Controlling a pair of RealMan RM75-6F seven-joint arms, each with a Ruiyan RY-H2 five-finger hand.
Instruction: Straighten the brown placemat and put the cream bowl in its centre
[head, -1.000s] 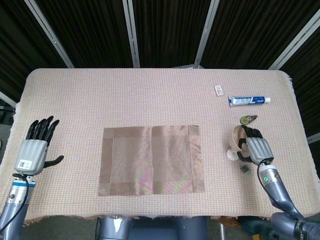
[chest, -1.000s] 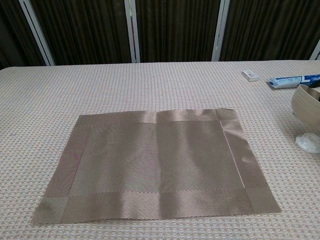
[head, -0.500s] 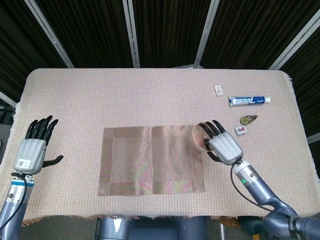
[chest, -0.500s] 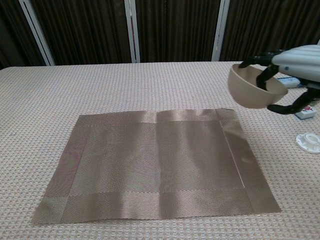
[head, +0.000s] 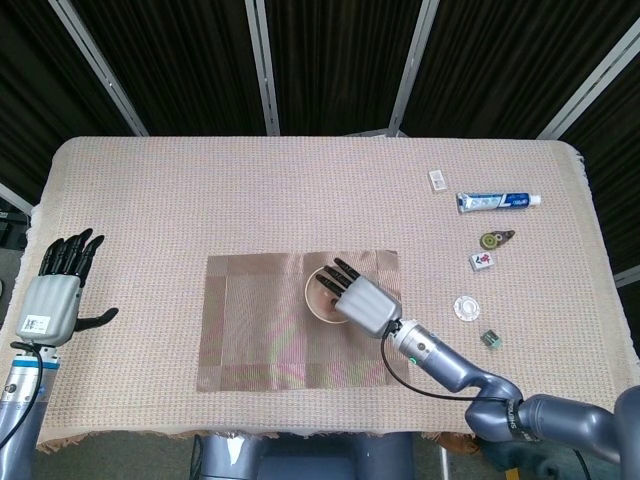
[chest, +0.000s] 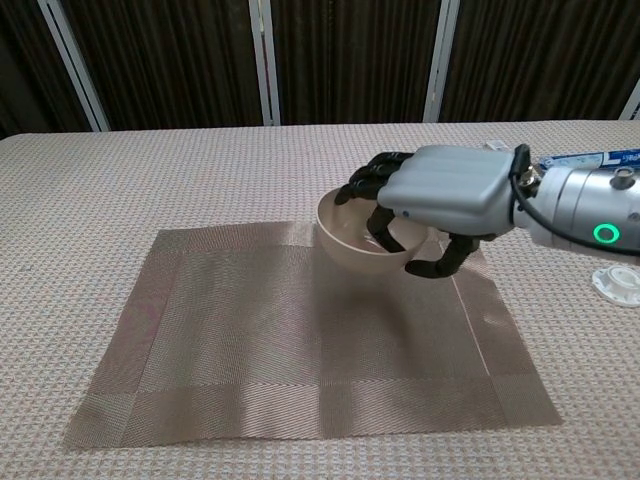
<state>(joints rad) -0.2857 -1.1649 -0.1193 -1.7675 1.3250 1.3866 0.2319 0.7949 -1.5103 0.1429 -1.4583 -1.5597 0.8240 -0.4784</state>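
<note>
Cream bowl (chest: 358, 238) is half hidden: the right hand (chest: 440, 195) covers its right side in both views, fingers curled over the rim into the hollow and the thumb under the outer wall, so the hand is clamped on it. From the chest view the bowl is held clear of the brown placemat (head: 255, 330), tilted a little, above the mat's far right part; from the head view it shows over the mat's upper middle, just left of the hand's palm. The bowl's base cannot be seen in either view.

One bowl and one placemat are in view. The placemat lies flat on the woven tablecloth (head: 200, 200), its edges roughly square to the table edge, with a slight ripple along its right border under the right forearm.

The left hand (head: 55, 300) rests well apart to the left of the mat, holding nothing, fingers spread; only the head view shows it.

To the right of the right hand sit six small things: a toothpaste tube (head: 498, 201), a small white box (head: 437, 180), a tape measure-like round item (head: 493, 239) too small to name surely, a mahjong tile (head: 483, 261), a white round cap (head: 466, 307) and a tiny dark block (head: 490, 339). In the chest view the right forearm hides most of these; the cap (chest: 617, 284) and the tube's end (chest: 588, 157) show at the frame's edge.
</note>
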